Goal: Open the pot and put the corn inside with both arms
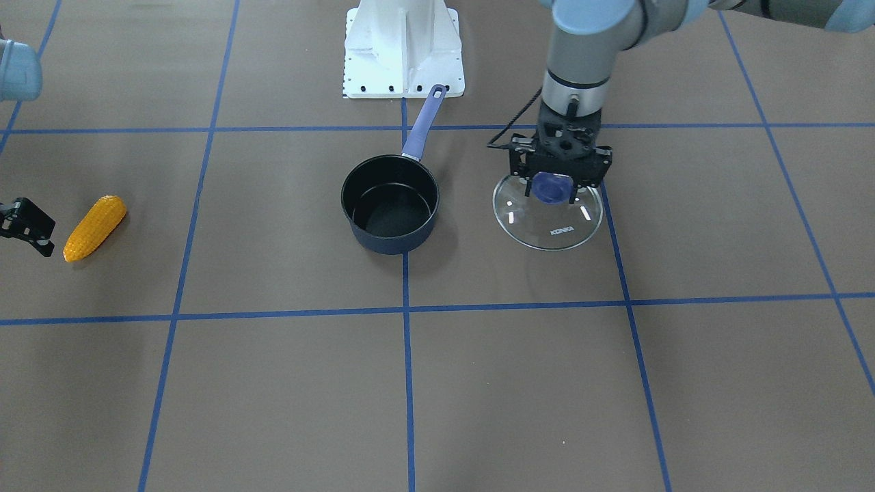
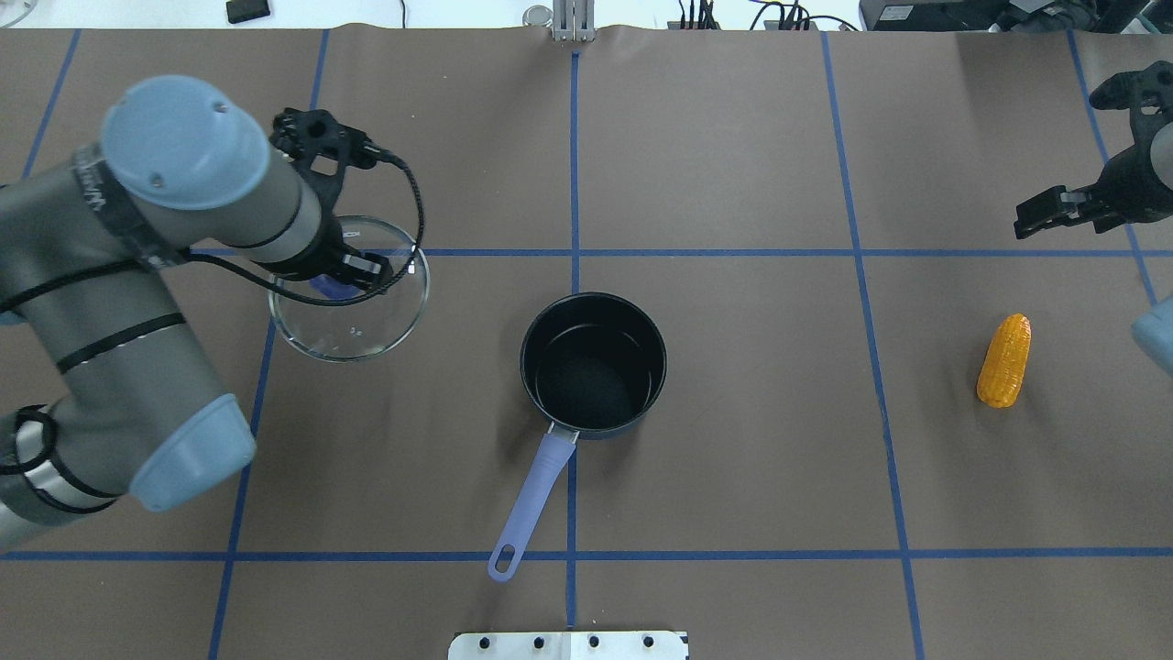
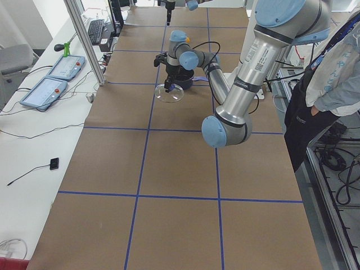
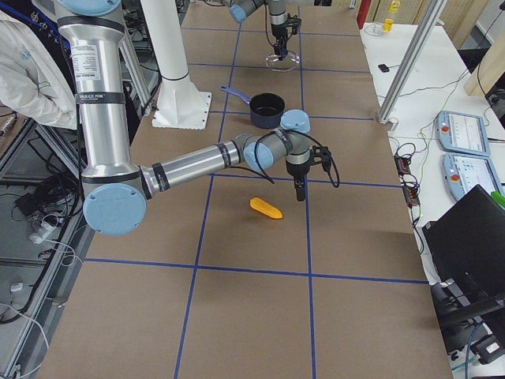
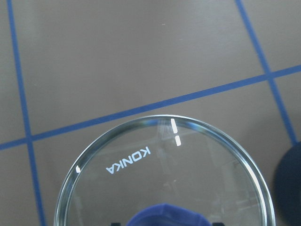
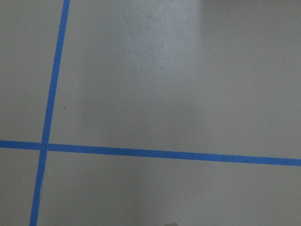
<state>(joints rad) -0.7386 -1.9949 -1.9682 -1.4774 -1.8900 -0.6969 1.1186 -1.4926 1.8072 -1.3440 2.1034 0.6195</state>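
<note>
The pot (image 1: 393,244) is standing uncovered near the middle of the brown-papered table (image 1: 519,383). Its black inside is showing, and its lavender handle (image 1: 424,123) is pointing back toward the white base block (image 1: 403,51).

In the front-facing view the glass lid (image 1: 550,229) is hanging in the air just right of the pot, apart from it. The white print "KONKA" is reading across the lid's near edge, and the left wrist camera is showing the same word turned upside down under the rim. The left gripper (image 1: 550,192) is pointing straight down at the lid, its two fingers clamped on either side of the purple knob (image 1: 551,184). The lid's rim is hanging well clear of the paper.

The corn (image 1: 95,227) is lying flat on the table well to the left of the pot in that view, on the robot's right side, at a slant to the blue tape lines (image 6: 155,153). The right gripper (image 1: 34,236) is hovering just beside the corn at the picture's left edge, not touching it. Whether its fingers are apart or together cannot be told. The right wrist camera is taking in only brown paper crossed by the tape.

In the left-side view a person (image 3: 332,73) in a pale shirt with a blue lanyard is standing at the table's right edge, hands in pockets.
</note>
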